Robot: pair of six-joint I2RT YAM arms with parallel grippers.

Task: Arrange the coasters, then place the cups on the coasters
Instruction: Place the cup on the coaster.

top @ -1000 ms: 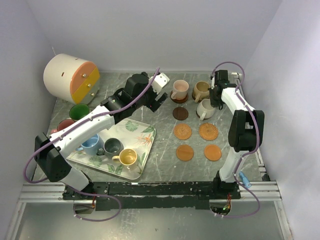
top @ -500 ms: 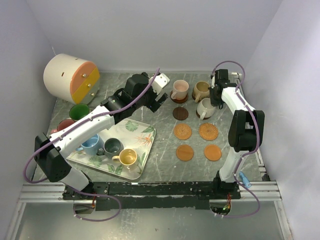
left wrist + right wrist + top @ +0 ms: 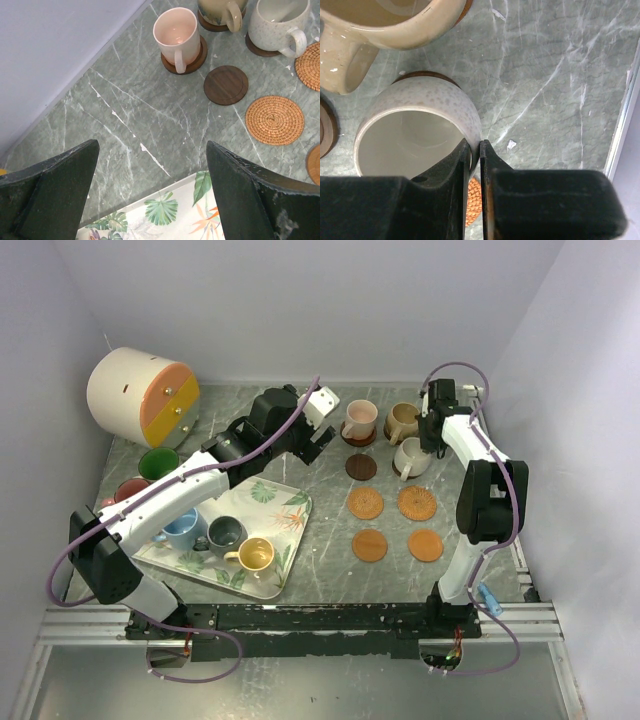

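Right claw: the right claw [image 3: 474, 146] is closed across the rim of the cream speckled ceramic mug [image 3: 415, 125], one finger inside the bowl and one outside, with the wall pinched between them
Where that mug is: at the far right of the grey marbled tabletop [image 3: 330, 565], standing on a dark round wooden coaster [image 3: 426, 75] whose edge peeps out behind it
What has changed: almost nothing against a second ago; from above, arm and mug sit where they were, so the carry looks finished and the mug set down
What it means: to my eye this placing is all but done, and letting go comes next
Left claw: the left claw [image 3: 151, 145] is spread wide and holds nothing, hanging over bare tabletop near the tray's far edge
Already placed: the pale pink ceramic mug [image 3: 176, 32] and the tan-brown glazed mug [image 3: 220, 10] each stand on a dark coaster beside it
Still bare: one dark wooden disc [image 3: 226, 85] and four orange-tan round coasters [image 3: 365, 503] nearer the arms
Still waiting: blue, grey and yellow mugs on the leaf-print rectangular tray [image 3: 290, 508], green and red ones just left of it
Watch for: the inner finger could drag the mug off its coaster unless the claw lifts straight up
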